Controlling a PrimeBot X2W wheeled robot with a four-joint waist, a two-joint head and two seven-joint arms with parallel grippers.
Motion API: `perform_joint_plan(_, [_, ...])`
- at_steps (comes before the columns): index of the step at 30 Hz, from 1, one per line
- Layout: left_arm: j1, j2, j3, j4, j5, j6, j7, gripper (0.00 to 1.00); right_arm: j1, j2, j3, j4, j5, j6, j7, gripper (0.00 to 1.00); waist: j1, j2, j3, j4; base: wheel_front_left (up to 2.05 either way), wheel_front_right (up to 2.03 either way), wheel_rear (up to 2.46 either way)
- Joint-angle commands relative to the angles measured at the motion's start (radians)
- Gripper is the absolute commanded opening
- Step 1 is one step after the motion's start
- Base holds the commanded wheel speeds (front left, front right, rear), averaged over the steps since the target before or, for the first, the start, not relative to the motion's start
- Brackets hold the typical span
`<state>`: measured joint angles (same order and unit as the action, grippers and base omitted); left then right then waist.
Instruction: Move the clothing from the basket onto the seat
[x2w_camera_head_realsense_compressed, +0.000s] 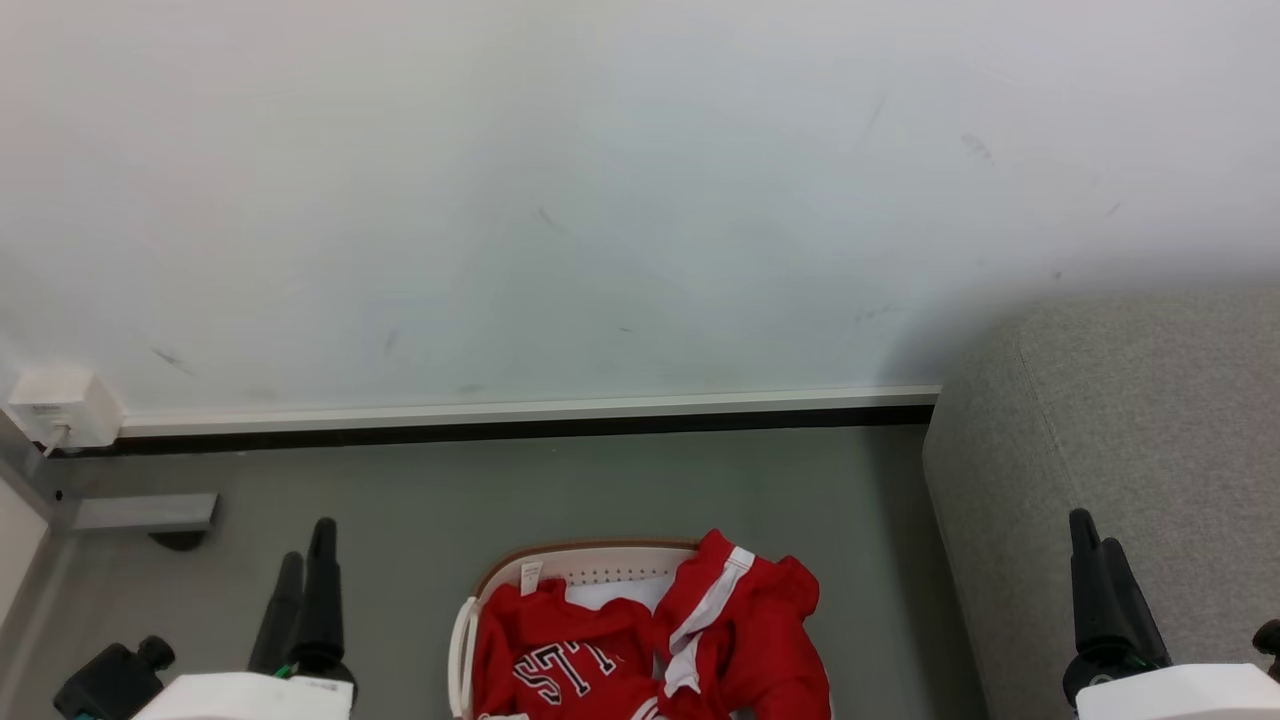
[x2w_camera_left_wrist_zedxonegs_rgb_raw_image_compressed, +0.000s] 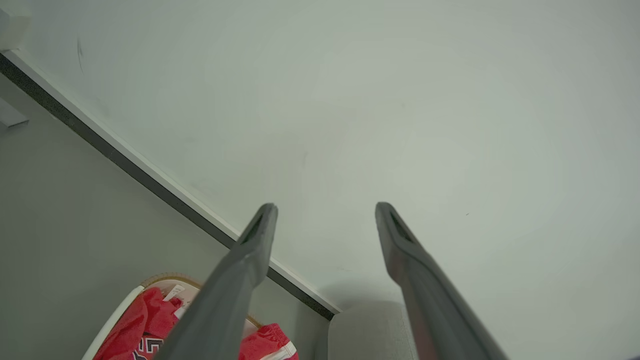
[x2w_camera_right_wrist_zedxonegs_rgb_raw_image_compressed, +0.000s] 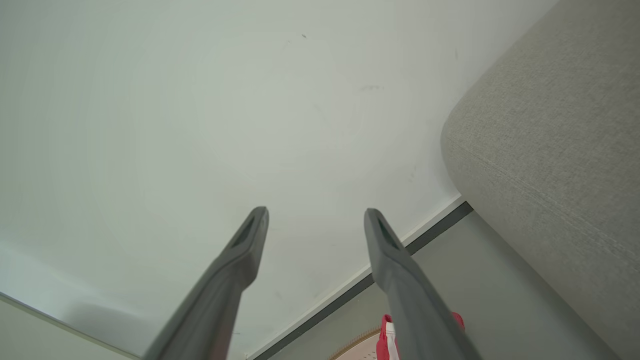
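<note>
Between left gripper and right gripper | clothing in basket | untouched

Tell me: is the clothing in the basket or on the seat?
In the basket: the red clothing lies heaped inside it, one piece draped over its rim.

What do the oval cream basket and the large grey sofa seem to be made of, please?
Cream oval basket: probably smooth moulded plastic, given its rows of small holes. Light-grey sofa: matt woven upholstery fabric; coarse weave and a stitched seam show.
</note>
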<state>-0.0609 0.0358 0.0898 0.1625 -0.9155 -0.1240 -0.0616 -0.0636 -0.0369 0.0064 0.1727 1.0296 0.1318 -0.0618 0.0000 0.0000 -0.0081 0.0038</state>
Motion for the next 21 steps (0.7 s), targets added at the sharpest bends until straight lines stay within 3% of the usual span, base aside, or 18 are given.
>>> perform_joint_plan(1, [-0.003,0.01,0.001,-0.017,0.053,-0.004,-0.01,1.0,-0.017,-0.014,0.009,-0.015,-0.054,-0.001,-0.009,1.0,0.0,0.0,-0.001,0.0,0.0,0.0,0.0])
perform_joint_plan(7, [0.004,0.016,-0.025,-0.016,0.197,0.026,-0.03,1.0,-0.015,-0.014,0.026,-0.007,-0.191,-0.001,-0.029,1.0,0.0,0.0,-0.007,0.0,0.0,0.0,0.0])
perform_joint_plan(21, [0.014,0.037,-0.069,-0.006,0.369,0.062,-0.071,1.0,-0.013,-0.018,0.038,0.013,-0.381,-0.001,-0.071,1.0,0.0,0.0,-0.019,0.001,0.0,0.0,0.0])
